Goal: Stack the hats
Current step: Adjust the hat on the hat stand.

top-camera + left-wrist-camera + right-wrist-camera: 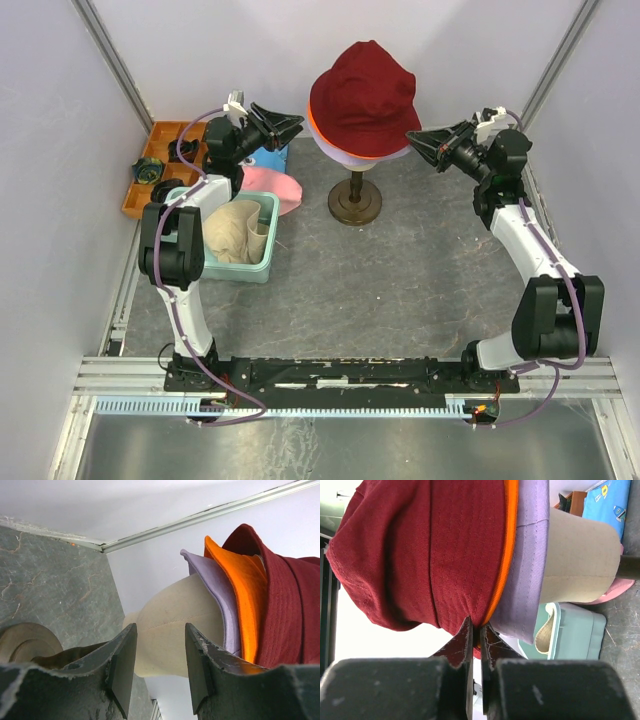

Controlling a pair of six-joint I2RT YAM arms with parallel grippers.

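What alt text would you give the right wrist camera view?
The right gripper pinches the brim of a dark red fabric bucket hat, stacked over an orange hat and a lavender hat on a cream mannequin head.

You have bare table (400,290) from the stand (355,208) down to 6 o'clock. At its 9 o'clock the bin (240,272) and pink hat (272,185) block you; the red hat (362,95) fills 12.
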